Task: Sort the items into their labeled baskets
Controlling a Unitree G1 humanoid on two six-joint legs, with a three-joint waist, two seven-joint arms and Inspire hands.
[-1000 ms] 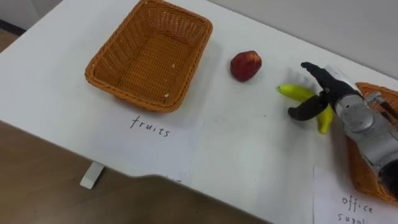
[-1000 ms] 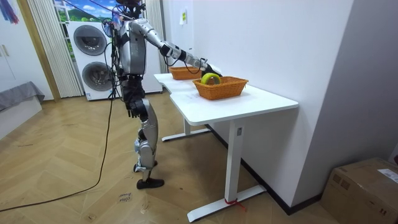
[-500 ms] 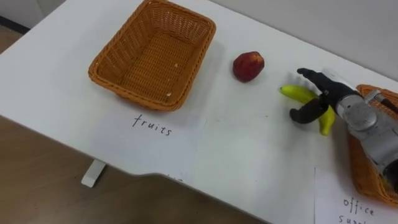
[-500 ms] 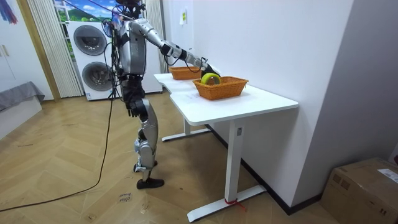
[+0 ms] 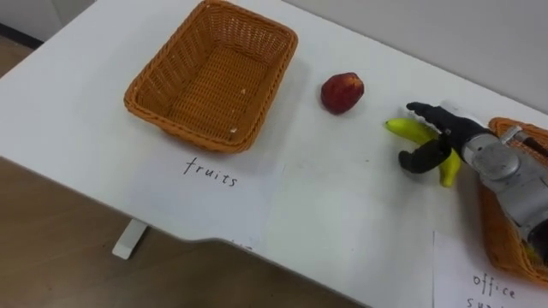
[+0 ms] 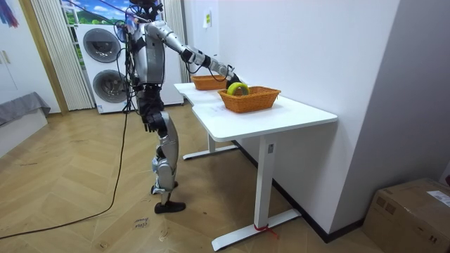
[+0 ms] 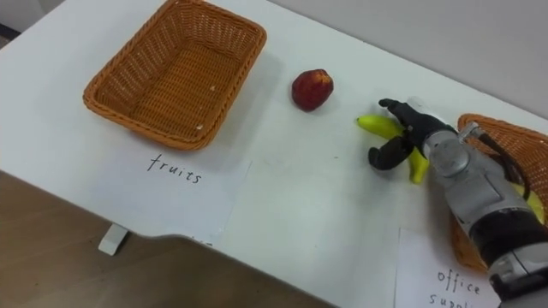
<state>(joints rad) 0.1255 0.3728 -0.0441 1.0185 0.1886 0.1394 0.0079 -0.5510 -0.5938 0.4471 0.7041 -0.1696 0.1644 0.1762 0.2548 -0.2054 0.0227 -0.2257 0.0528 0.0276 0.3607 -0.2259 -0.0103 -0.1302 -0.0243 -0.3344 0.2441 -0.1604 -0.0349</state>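
Observation:
A yellow banana lies on the white table, right of a red apple. My right hand reaches in from the right and straddles the banana's bend: its fingers lie over the far side and its thumb curls in against the near side. The banana rests on the table. The wicker fruit basket stands at the back left with no fruit in it. At the right edge stands the office-supplies basket, partly behind my forearm, with something yellow inside.
A paper label reading "fruits" lies before the left basket and another before the right one. The table's front edge runs along the bottom left, with wooden floor below. In the room view I stand at the table's long side, arm stretched over it.
My right hand has turned slightly at the banana. Banana and apple have stayed in place.

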